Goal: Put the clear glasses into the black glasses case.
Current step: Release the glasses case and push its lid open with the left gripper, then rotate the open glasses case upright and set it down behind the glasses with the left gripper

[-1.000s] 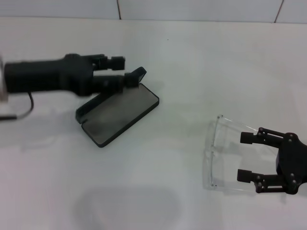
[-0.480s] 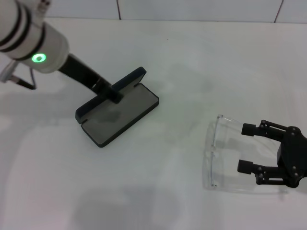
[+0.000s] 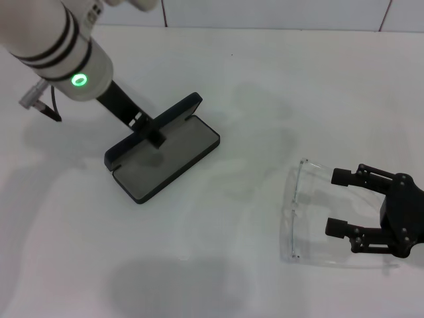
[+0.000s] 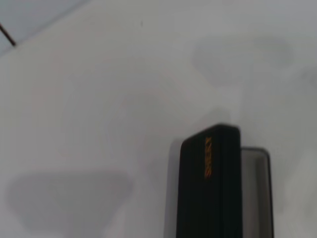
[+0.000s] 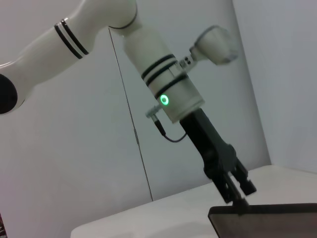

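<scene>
A: How is the black glasses case [image 3: 162, 148] seen, and what is done by the left gripper [image 3: 154, 134]?

B: The case is found open on the white bench [image 3: 218, 252], grey lining upward, its lid [image 3: 159, 122] raised nearly upright. The lid's edge is straddled by the left fingers, which are open over it from above; orange lettering [image 4: 208, 156] is seen on the lid in the left wrist view.

A: And the clear glasses [image 3: 306, 212]?

B: They are laid on the bench well apart from the case. The right gripper [image 3: 339, 202] is held over them, its fingers [image 3: 341, 176] spread wide, the lens just beyond the fingertips. Whether the clear arms are touched cannot be told.
</scene>
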Tool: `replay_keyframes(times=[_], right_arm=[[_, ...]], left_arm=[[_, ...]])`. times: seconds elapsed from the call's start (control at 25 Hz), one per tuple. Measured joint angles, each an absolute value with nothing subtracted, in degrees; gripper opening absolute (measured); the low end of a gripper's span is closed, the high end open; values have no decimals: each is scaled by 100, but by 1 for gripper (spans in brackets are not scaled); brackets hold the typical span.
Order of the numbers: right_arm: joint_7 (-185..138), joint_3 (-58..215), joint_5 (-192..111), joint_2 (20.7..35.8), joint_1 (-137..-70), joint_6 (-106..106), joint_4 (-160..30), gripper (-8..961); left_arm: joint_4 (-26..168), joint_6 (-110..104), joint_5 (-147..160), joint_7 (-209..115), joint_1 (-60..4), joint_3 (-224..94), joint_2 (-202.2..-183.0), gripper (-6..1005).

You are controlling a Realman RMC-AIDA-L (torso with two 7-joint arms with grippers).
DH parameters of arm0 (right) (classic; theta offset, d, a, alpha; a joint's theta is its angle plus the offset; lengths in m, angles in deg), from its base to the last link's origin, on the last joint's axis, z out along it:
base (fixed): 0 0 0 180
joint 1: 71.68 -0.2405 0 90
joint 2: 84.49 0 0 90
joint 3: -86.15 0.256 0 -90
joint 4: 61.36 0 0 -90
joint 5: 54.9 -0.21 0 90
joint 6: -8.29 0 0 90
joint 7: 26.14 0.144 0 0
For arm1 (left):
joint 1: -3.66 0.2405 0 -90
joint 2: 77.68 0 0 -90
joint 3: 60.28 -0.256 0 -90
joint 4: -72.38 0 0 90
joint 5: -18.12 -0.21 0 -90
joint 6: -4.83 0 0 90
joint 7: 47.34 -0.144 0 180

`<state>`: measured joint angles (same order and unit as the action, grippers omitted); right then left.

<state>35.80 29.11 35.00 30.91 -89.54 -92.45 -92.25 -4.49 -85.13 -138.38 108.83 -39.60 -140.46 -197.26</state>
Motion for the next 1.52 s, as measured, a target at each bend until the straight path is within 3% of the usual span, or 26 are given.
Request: replay_keyframes(times=[1.36,1.52], right_arm=[[3522,2911,3466,3099,-8962,-9181,-9075,866],[3499,2911,3435,3099,-8962,-9177,-9019,865]], left_arm=[[644,-7664,-14105,11131,-4315,-14845,-19737,619],[525,-7657,-14110,11118,-4305,-14853,-19738,530]])
